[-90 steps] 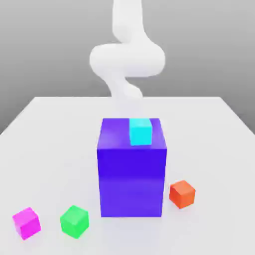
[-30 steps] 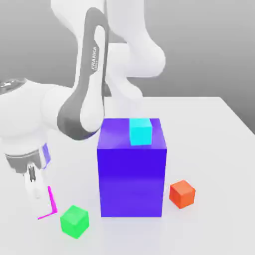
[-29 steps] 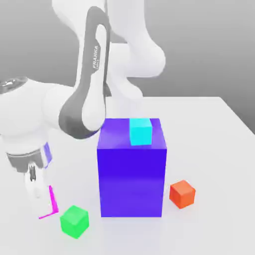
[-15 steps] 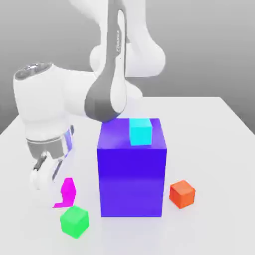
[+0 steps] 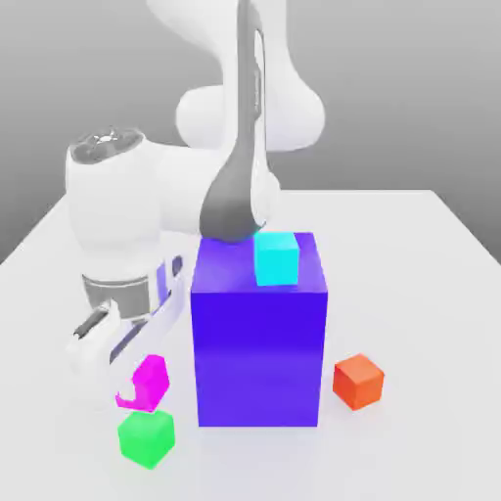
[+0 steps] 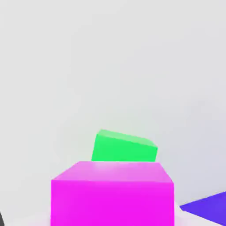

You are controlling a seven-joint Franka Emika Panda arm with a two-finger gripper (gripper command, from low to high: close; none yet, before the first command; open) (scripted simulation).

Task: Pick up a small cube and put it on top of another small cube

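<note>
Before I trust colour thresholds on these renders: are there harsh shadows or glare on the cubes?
Exterior view: soft, even light, faint shadows on the white table, no glare on the green cube or orange-red cube. Hand view: the magenta cube is flatly lit, its top face paler.

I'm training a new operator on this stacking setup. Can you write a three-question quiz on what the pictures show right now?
1. True or false: the pink cube is resting flat on the table.
2. Which cube sits on top of the big purple block? A) orange B) cyan C) green
3. Fill in: in the exterior view, the cube directly below the pink cube is the ____ cube.

Key
1. False: it is lifted and tilted, held in the shut gripper.
2. B: the cyan cube. The orange cube sits on the table at the block's exterior-view right.
3. Green: the green cube stands on the table just beneath it.
</note>
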